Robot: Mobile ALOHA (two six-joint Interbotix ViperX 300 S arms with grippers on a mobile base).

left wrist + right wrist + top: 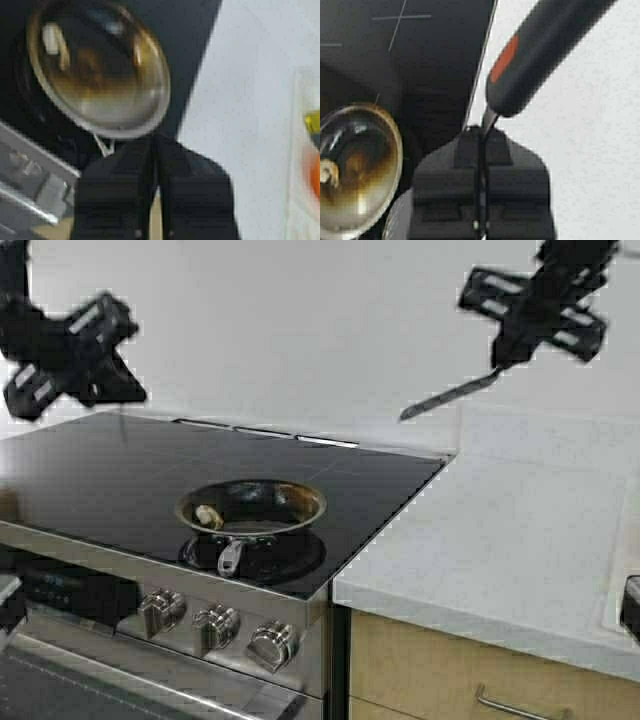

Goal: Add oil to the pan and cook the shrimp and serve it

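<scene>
One pan [252, 508] on the stove [110, 475] holds one shrimp [208, 516]. My right gripper [502, 362] has its fingers pinched on what looks like a spatula [448, 396]; my left gripper [152, 150] is half open and empty.

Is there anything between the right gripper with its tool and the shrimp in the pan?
Nothing visible. The right gripper, raised over the counter, holds a spatula; open air separates it from the shrimp in the uncovered pan.

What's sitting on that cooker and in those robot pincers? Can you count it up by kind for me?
Small round steel frying pan with dark inside: 1
Small pale curled shrimp in the pan: 1
Round steel cooker knobs: 3
Dark-handled spatula with orange mark, clamped in the right pincer: 1
Total: 6
</scene>
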